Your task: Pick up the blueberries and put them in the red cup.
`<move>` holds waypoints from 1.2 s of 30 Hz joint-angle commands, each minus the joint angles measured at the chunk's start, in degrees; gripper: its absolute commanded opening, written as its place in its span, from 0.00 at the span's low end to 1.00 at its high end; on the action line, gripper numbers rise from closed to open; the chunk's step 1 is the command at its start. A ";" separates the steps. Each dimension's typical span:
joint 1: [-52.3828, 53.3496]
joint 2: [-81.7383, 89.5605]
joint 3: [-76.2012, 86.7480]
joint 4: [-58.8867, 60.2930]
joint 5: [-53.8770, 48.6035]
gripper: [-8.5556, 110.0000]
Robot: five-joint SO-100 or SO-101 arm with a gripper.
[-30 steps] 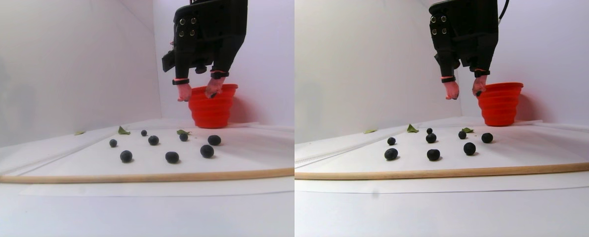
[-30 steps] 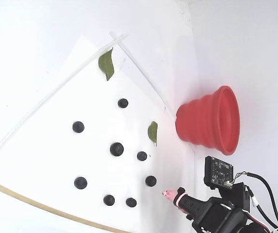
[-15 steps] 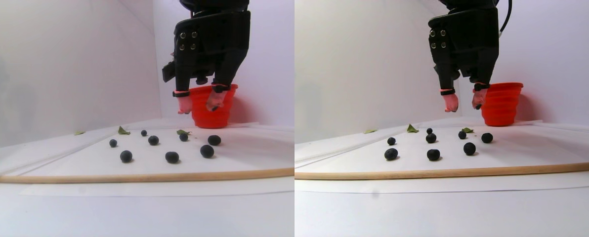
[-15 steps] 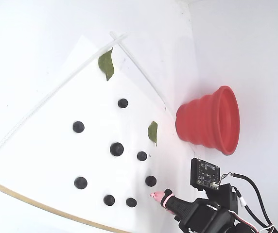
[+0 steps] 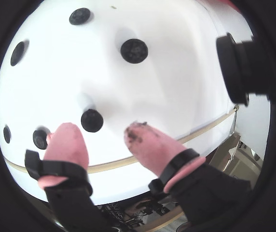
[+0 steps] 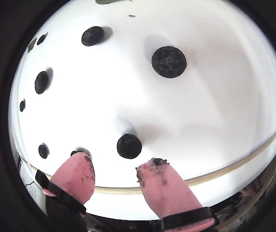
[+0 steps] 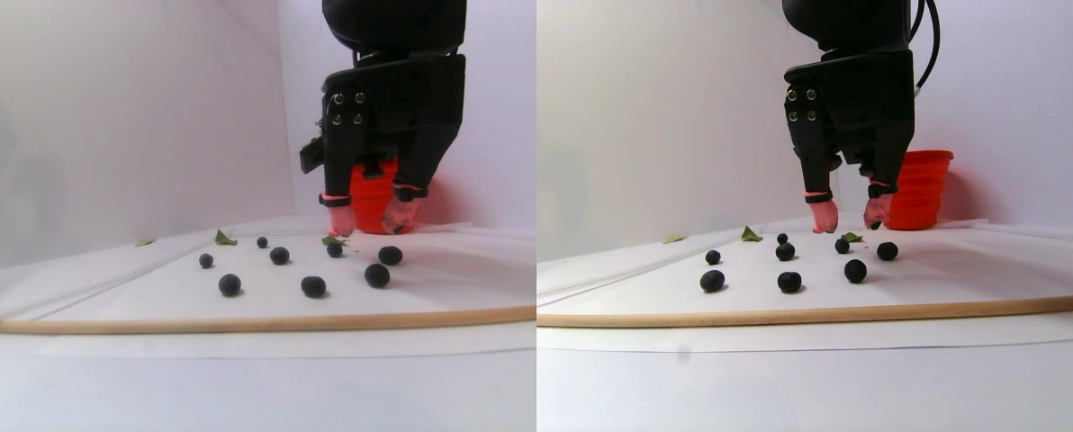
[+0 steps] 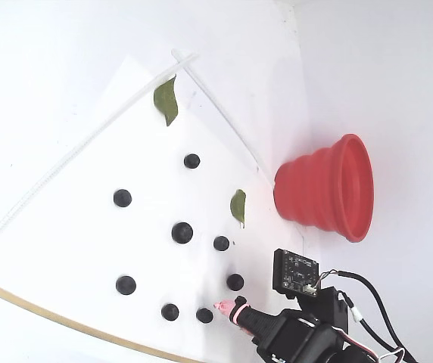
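We're right over the sheet now, the gripper point(image 6: 114, 176) hanging low with its pink fingertips point(image 5: 65, 142) spread apart and nothing between them. Just beyond the tips we see one of the blueberries point(image 6: 129, 146) sitting on the white paper point(image 6: 205, 121), close but untouched. Dark smudges mark the pad on the right in both wrist views. Further out, the other berries lie scattered across the paper, with a wooden strip point(image 7: 230, 322) along its near edge. A green leaf point(image 8: 238, 206) lies near the red cup point(image 8: 330, 189), which stands behind the arm by the back wall, well apart from the berries
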 commanded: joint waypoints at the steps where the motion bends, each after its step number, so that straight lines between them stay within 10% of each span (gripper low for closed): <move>1: 0.70 -0.18 -1.41 -1.67 -0.88 0.22; 36: 0.00 -9.84 -5.10 -7.91 1.05 0.22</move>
